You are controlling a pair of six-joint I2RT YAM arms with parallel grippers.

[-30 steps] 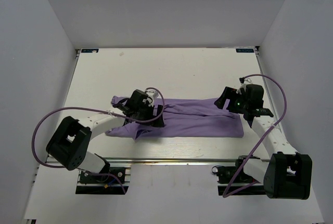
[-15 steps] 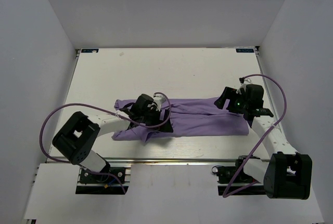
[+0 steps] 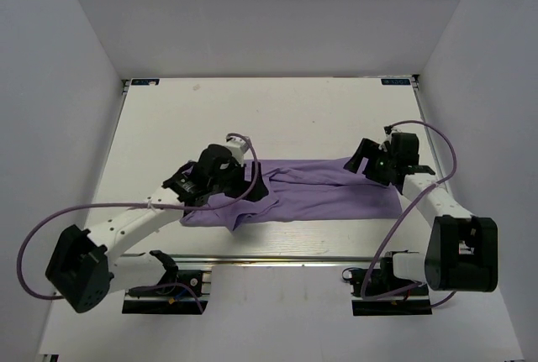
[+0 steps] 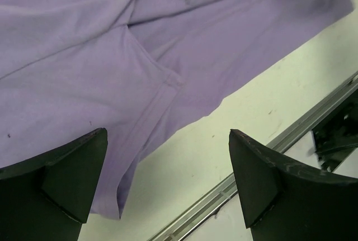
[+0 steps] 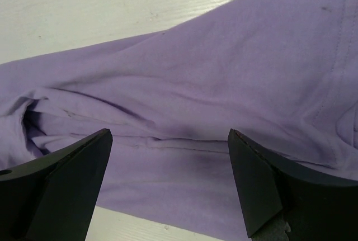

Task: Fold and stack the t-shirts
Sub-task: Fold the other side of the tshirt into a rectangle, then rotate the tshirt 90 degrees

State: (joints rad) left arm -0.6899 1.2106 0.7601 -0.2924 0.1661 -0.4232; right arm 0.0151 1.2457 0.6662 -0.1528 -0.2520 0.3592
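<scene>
Because the lavender short-sleeved soft-cloth t-shirt (image 3: 328, 198) lay limp and rumpled in a long band across the near middle of the pale flat table (image 3: 294, 110), it looked light and apt to bunch, so a pinch on a stitched hem or corner seemed the surest hold. Left gripper (image 4: 168, 140) hung over its left end beside a seamed edge, jaws spread wide and empty; right gripper (image 5: 169, 137) gaped likewise over the right end, holding nothing.
</scene>
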